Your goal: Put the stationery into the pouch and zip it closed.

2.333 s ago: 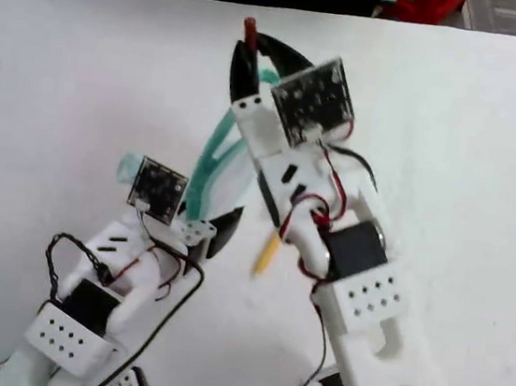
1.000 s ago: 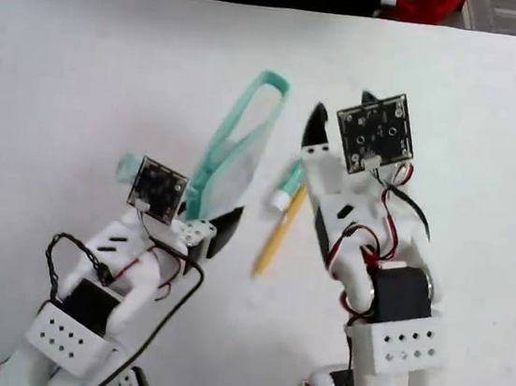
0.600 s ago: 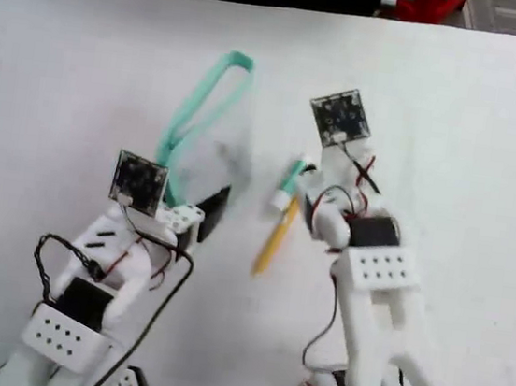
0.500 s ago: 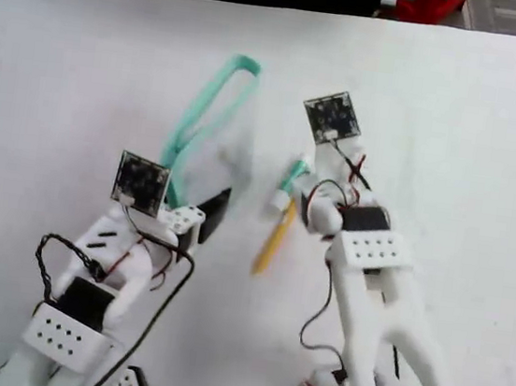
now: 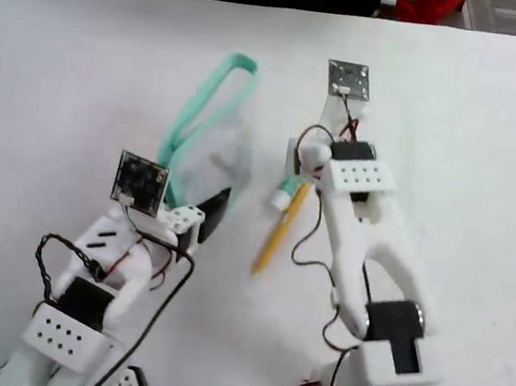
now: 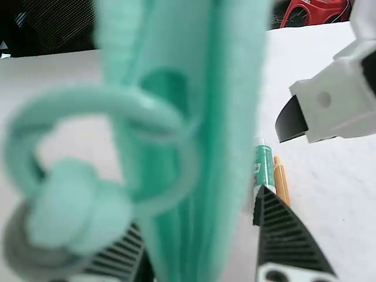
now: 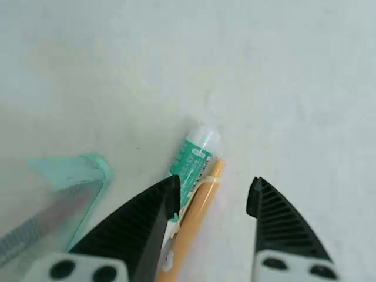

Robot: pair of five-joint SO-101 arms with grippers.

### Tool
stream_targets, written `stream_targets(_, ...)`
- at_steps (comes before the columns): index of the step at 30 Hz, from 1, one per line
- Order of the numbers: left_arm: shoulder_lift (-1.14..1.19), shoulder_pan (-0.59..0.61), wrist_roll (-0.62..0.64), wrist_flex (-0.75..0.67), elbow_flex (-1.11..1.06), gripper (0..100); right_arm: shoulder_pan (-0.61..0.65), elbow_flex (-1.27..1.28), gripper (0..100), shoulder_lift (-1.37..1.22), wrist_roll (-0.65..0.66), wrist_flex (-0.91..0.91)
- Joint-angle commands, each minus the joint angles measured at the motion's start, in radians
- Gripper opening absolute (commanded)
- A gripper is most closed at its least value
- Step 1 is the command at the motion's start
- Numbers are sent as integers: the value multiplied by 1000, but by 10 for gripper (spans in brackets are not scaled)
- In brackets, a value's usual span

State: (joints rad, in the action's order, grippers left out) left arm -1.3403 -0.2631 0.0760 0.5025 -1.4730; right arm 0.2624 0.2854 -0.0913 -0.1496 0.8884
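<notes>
Two stationery pieces lie on the table (image 5: 86, 59), outside the pouch (image 5: 192, 112). Nearest, the left pincer (image 5: 206, 217) is clamped on the pouch's zip end, with the mouth gaping away from it. Just beside, the yellow pencil (image 7: 198, 211) and green tube (image 7: 191, 160) lie touching, and the right pincer (image 7: 214, 187) is spread wide above them. The risk, I judge, is that closing on both at once lets one squirt out or roll away.

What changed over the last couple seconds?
Right gripper pulled back from the far end of the pouch, no longer carrying the red item, and now straddles the glue stick and pencil, open. Left gripper dragged the pouch slightly left. Glue stick and pencil stayed put.
</notes>
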Motion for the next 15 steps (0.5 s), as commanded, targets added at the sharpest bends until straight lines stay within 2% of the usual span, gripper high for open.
stream_targets(1, 10, 7, 0, -23, 9, 230, 22, -124, 188, -44, -17, 65)
stream_targets(6, 10, 7, 0, -23, 9, 230, 56, -187, 188, -99, -18, 107)
stream_targets(10, 10, 7, 0, -23, 9, 230, 50, -210, 187, -154, -98, 93)
stream_targets(15, 10, 7, 0, -23, 9, 230, 51, -245, 187, -232, -98, 96)
